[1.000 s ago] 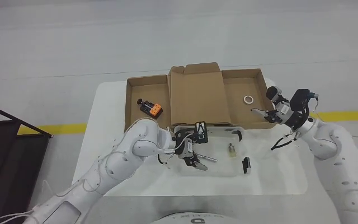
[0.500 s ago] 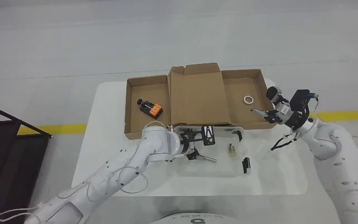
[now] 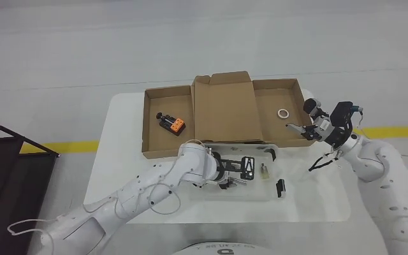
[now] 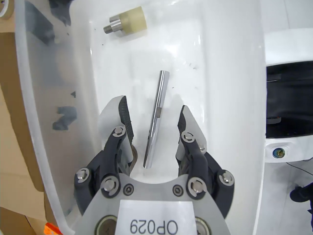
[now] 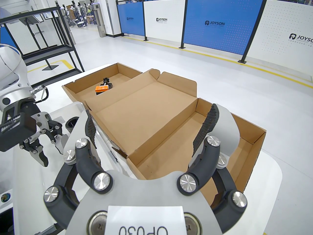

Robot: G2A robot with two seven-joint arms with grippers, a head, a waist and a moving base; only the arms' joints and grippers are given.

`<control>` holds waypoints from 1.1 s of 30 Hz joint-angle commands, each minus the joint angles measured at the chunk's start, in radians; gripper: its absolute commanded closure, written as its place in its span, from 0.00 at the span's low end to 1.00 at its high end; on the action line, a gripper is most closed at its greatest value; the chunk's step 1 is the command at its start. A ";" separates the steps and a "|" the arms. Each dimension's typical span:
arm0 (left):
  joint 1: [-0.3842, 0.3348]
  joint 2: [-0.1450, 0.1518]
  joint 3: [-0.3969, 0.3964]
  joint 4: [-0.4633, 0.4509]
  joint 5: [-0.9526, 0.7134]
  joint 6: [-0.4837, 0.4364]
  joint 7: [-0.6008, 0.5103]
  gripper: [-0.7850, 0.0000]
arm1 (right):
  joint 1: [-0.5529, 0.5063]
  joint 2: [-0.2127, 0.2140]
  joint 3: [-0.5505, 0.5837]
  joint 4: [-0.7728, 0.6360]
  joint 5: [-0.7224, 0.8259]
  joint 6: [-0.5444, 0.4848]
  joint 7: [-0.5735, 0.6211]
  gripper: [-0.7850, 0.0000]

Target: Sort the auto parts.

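White tabletop (image 3: pixel 121 127): carries everything listed below.
Brown cardboard box (image 3: pixel 226 108): open, two compartments with a flat panel between them, set along the tabletop's far edge.
Translucent white plastic tray (image 4: pixel 232 50): just in front of the box, mid-tabletop, toward the near edge.
Left pincer (image 4: pixel 152 103): down inside the tray, fingers spread apart and gripping nothing.
Right pincer (image 5: pixel 151 110): released and empty, hovering by the near wall of the box's right compartment, close to the tabletop's right edge.
Slim silver metal rod (image 4: pixel 156 119): flat on the tray floor, running lengthwise between the left pincer's two fingers, with a gap on each side so neither pad touches it. One end reaches out past the fingertips.
Orange-and-black blocky part (image 3: pixel 172 122): in the box's left compartment.
Cream cylindrical part with a threaded metal stud (image 4: pixel 127 23): on its side in the tray, beyond the rod's far end and apart from it.
Small white ring (image 3: pixel 282 113): in the box's right compartment.
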 commanded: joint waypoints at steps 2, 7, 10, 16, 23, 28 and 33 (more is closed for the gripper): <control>-0.017 -0.014 0.019 0.034 -0.022 -0.010 -0.011 0.55 | 0.000 0.000 0.000 0.000 0.000 0.000 0.000 0.00; -0.040 -0.035 0.039 0.083 -0.054 -0.013 -0.017 0.64 | 0.000 0.000 0.000 0.000 0.000 0.000 0.000 0.00; -0.050 -0.045 0.048 0.101 -0.062 -0.017 -0.019 0.67 | 0.000 0.000 0.000 0.000 0.000 0.000 0.000 0.00; -0.062 -0.059 0.065 0.128 -0.068 -0.016 -0.032 0.66 | 0.000 0.000 0.000 0.000 0.000 0.000 0.000 0.00; -0.066 -0.069 0.072 0.152 -0.065 -0.008 -0.034 0.67 | 0.000 0.000 0.000 0.000 0.000 0.000 0.000 0.00; -0.071 -0.075 0.075 0.168 -0.063 -0.012 -0.035 0.67 | 0.000 0.000 0.000 0.000 0.000 0.000 0.000 0.00; -0.078 -0.083 0.078 0.192 -0.068 -0.012 -0.039 0.67 | 0.000 0.000 0.000 0.000 0.000 0.000 0.000 0.00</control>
